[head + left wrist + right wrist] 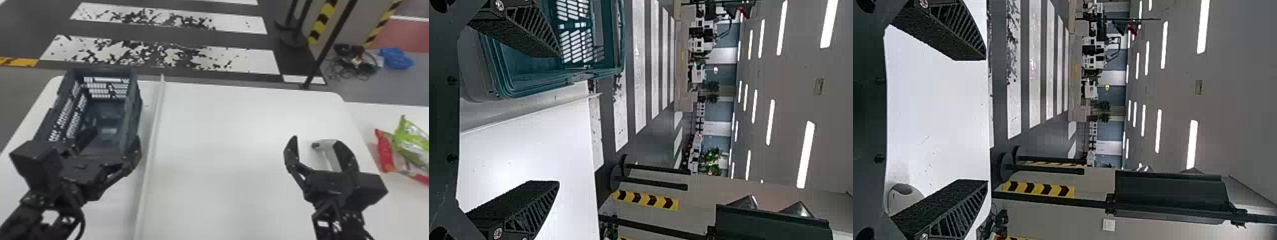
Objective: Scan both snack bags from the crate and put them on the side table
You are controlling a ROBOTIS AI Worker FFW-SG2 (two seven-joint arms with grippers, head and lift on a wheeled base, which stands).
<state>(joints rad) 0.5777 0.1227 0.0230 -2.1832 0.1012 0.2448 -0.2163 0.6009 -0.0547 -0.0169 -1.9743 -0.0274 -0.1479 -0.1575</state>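
Observation:
In the head view, my left gripper is open over the near end of the dark crate, whose bare floor shows inside. My right gripper stands open above the white table, one finger overlapping a white scanner. On the side table at far right, a green snack bag lies partly over a red one. The left wrist view has my left gripper open, one finger across the teal crate. In the right wrist view, my right gripper has nothing between its fingers; the scanner is beside one.
A raised pale strip runs along the white table to the right of the crate. The side table adjoins at the right. Black posts stand on the floor behind.

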